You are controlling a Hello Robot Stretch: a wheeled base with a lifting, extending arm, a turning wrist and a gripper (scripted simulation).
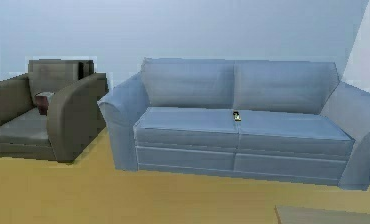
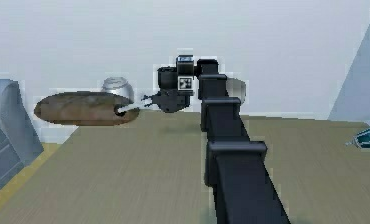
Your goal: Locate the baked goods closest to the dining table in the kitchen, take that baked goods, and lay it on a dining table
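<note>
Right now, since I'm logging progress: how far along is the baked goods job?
Done, it seems: the pick-up. A brown oval loaf hangs at the gripper, clear of the floor, so the gripper holds it. In hand: the carry, with a blue sofa and a brown armchair ahead in the forward view. Left: reaching a dining table and laying the loaf on it.

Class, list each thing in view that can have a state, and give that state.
gripper: holds the loaf.
loaf: hanging clear of the floor.
sofa: upright, a small dark thing on its seat.
armchair: upright, beside the sofa.
</note>
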